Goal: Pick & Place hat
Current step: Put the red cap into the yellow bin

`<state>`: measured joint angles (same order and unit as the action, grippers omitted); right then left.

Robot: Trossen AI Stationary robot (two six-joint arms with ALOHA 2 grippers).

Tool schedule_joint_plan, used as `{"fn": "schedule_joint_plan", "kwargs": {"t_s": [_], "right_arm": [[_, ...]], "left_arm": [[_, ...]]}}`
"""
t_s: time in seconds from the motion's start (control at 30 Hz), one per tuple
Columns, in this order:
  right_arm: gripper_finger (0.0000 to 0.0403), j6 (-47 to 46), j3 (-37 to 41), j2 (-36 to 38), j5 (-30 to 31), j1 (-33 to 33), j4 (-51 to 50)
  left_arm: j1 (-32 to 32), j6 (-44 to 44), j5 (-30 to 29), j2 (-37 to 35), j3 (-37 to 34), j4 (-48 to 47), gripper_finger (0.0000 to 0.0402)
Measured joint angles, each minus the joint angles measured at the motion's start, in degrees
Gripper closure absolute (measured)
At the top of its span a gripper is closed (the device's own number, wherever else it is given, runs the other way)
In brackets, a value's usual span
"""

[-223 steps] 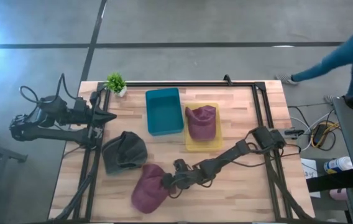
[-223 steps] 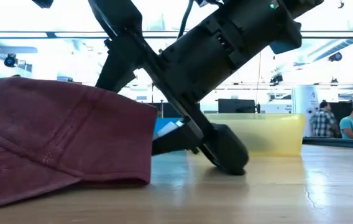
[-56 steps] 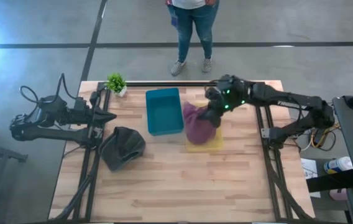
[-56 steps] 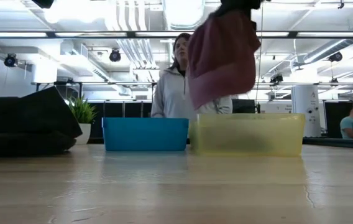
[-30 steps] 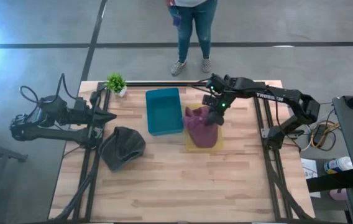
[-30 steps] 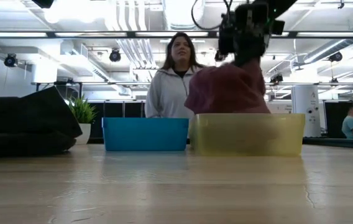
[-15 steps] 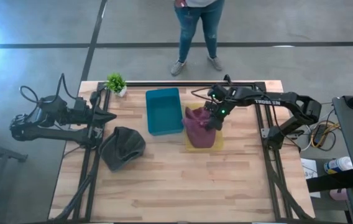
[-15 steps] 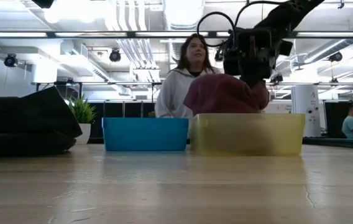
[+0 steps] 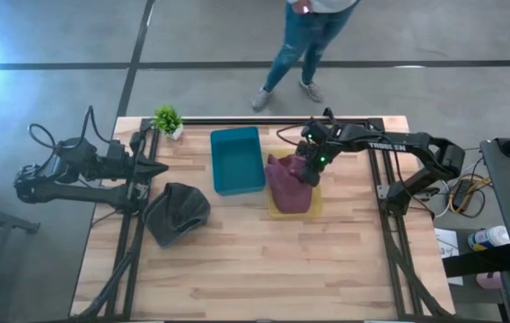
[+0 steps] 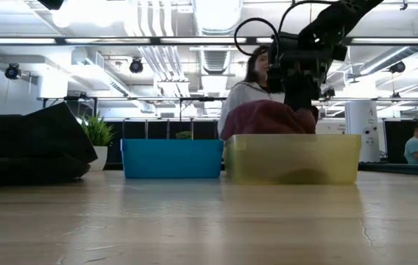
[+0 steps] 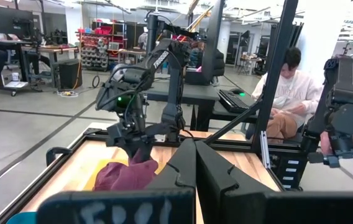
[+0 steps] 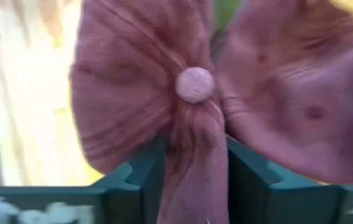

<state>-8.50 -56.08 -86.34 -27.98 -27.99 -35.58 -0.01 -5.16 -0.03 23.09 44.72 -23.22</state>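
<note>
High view showed the right claw (image 9: 311, 166) over the yellow bin (image 9: 312, 205), clenched on the maroon hat (image 9: 284, 179); half a second before, the arm sat almost the same, and the hat had sunk slightly lower into the bin since then, as the low view confirmed, where the maroon mound (image 10: 266, 118) rose less above the yellow rim (image 10: 293, 157) than it had. Seven seconds earlier this hat lay on the near part of the desk (image 9: 264, 260), and another maroon hat already filled the bin. The person (image 9: 307, 40) beyond the desk had leaned toward the right side since the last frame. Right wrist view showed the two fingers (image 12: 140, 177) pinching a fold of cloth just under the crown button (image 12: 194, 84), with the crown panels spread to either side. From above, the hat's long axis ran roughly from the far edge of the desk toward the near one, the pinched end up at the claw; I could not tell which way the brim pointed. The left claw (image 9: 156, 167) rested at the desk's left edge, fingers pressed together in its wrist view, well apart from the dark grey hat (image 9: 180, 213) and the empty-looking teal bin (image 9: 237, 160). A small plant (image 9: 167, 118) stood at the far left corner.
</note>
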Motion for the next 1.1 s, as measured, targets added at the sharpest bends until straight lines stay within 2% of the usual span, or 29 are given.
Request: {"fn": "schedule_joint_plan", "kwargs": {"t_s": [0.13, 0.27, 0.33, 0.47, 0.63, 0.83, 0.97, 1.1], "right_arm": [[0.0224, 2.36, -0.92, 1.92, 2.43, -0.36, -0.51], [0.0201, 3.94, -1.34, 5.23, 2.69, -1.26, -0.55], [0.0196, 4.49, -1.32, 7.12, 3.42, -1.96, -0.55], [0.0192, 6.46, -0.73, 10.35, 8.89, -3.19, -1.14], [0.0198, 6.99, -0.70, 11.73, 7.47, -1.86, 0.57], [0.0204, 6.23, -4.19, 7.41, 7.68, 5.33, 6.68], [0.0204, 7.02, -10.80, 1.51, 13.20, 7.97, 7.00], [0.0204, 7.04, -19.09, -4.78, 13.22, 7.96, 5.18]], "left_arm": [[-0.02, -0.01, 0.00, 0.00, -0.01, 0.00, 0.0401], [0.00, -0.01, 0.02, 0.00, -0.01, 0.00, 0.0401], [0.00, 0.01, 0.00, -0.01, 0.00, 0.00, 0.0401], [-0.01, 0.01, 0.02, 0.00, -0.01, 0.00, 0.0401], [-0.01, 0.00, 0.01, -0.01, -0.01, 0.00, 0.0401], [-0.02, 0.00, 0.02, -0.02, 0.01, 0.00, 0.0401], [-0.02, -0.01, 0.02, -0.02, -0.01, 0.00, 0.0401], [-0.01, -0.01, 0.02, -0.02, 0.00, 0.00, 0.0401]]}}
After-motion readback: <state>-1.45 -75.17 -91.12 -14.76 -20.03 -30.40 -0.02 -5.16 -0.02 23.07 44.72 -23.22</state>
